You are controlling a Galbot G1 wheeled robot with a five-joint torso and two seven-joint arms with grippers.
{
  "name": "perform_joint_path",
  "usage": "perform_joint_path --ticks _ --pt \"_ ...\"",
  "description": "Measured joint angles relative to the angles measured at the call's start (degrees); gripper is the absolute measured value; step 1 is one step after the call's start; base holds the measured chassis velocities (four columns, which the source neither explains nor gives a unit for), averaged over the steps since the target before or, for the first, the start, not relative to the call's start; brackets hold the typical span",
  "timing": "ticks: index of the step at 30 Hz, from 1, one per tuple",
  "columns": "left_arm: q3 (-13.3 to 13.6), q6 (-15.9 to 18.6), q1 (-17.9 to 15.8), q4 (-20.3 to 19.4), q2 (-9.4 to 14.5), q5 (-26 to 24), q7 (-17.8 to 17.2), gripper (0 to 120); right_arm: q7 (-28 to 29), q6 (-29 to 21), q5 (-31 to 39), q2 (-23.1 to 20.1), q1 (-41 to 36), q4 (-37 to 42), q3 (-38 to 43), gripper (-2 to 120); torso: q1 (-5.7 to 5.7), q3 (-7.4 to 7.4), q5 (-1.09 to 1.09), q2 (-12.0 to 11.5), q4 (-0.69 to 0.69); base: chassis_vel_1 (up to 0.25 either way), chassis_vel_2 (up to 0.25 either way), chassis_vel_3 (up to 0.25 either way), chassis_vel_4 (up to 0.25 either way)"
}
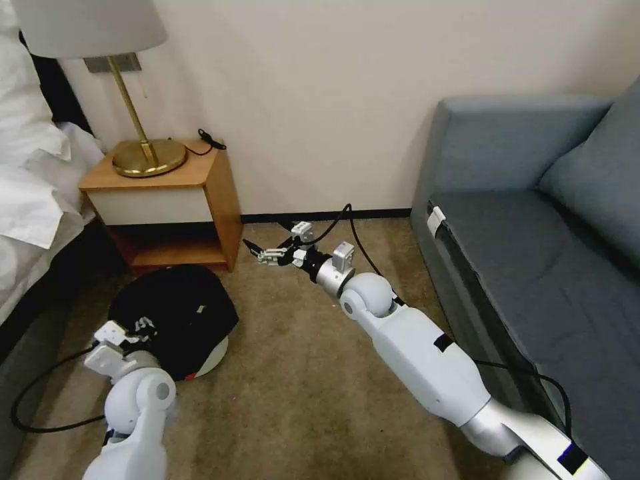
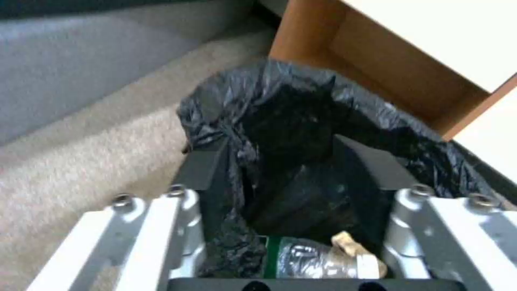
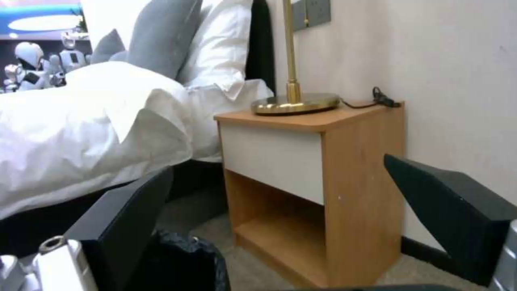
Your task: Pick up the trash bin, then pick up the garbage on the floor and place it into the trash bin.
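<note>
1. The trash bin [image 1: 175, 320] sits at 8 o'clock in the head view, on the floor [image 1: 300, 387] just in front of the nightstand [image 1: 167, 200]. It tilts, its bagged mouth facing toward 11 o'clock and its white base with a red edge showing at 5 o'clock.
2. The left gripper [image 2: 291, 169] is poised over the bin's mouth, jaws half open and still opening.
3. Inside the bin, in the left wrist view, a clear bottle [image 2: 318, 258] lies on its side, its long axis running across the gripper; its green label [image 2: 273, 254] carries no writing that can be read. A tan scrap [image 2: 347, 242] rests on it.
4. The right gripper [image 1: 257, 252] hovers above the carpet at the head view's centre, pointing toward 9 o'clock, jaws spread wide and holding nothing.
5. A brass lamp [image 1: 148, 157] stands on the nightstand.
</note>
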Motion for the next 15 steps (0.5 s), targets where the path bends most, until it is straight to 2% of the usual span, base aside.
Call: perform_joint_path --ticks 2,3,4,5,7,8,9,11,12,15 --pt "-0.04 0.09 0.3 -0.44 0.19 0.37 0.03 57 0.04 -0.07 0.0 -0.11 -0.02 0.13 0.15 100 0.0 0.0 0.0 0.0 0.0 0.0 0.0 0.0 0.0" --pt "-0.12 0.16 0.98 -1.19 0.53 1.48 0.16 64 0.28 -0.18 0.0 -0.19 -0.18 0.38 0.53 100 0.0 0.0 0.0 0.0 0.0 0.0 0.0 0.0 0.0" --pt "-0.12 0.16 0.98 -1.19 0.53 1.48 0.16 64 0.28 -0.18 0.0 -0.19 -0.18 0.38 0.53 100 0.0 0.0 0.0 0.0 0.0 0.0 0.0 0.0 0.0" --pt "-0.16 0.17 1.54 -1.63 0.76 2.71 0.3 70 0.83 -0.32 -0.01 -0.21 -0.47 0.66 0.9 100 0.0 0.0 0.0 0.0 0.0 0.0 0.0 0.0 0.0" --pt "-0.15 -2.67 4.03 -2.13 1.97 13.86 3.07 88 6.33 -2.38 0.86 -0.67 -2.86 3.33 2.5 100 0.0 0.0 -0.02 0.0 0.0 0.0 0.0 0.0 0.0" --pt "-0.15 -4.49 4.72 -1.92 2.4 17.85 4.64 90 8.34 -3.33 1.43 -0.93 -3.68 4.24 2.96 100 0.0 0.0 -0.01 0.0 0.0 0.0 0.0 0.0 0.0" --pt "-0.15 -4.49 4.72 -1.92 2.4 17.85 4.64 90 8.34 -3.33 1.43 -0.93 -3.68 4.24 2.96 100 0.0 0.0 -0.01 0.0 0.0 0.0 0.0 0.0 0.0" --pt "-0.29 -10.45 6.37 -1.24 3.7 28.38 8.57 97 13.41 -5.79 2.83 -1.72 -5.92 6.55 4.51 100 0.0 0.0 -0.02 0.0 0.01 0.0 0.0 0.0 0.0" --pt "-0.41 -13.38 7.12 -1.18 4.56 32.13 10.01 100 15.81 -7.11 3.87 -2.21 -7.26 7.93 5.43 100 0.0 0.0 0.0 0.0 0.0 0.0 0.0 0.0 0.0" --pt "-0.46 -15.75 7.76 -1.4 5.52 34.1 11.39 100 18.83 -8.88 5.33 -2.74 -9.09 9.96 6.45 100 0.0 0.0 -0.01 0.0 0.0 0.0 0.0 0.0 0.0"
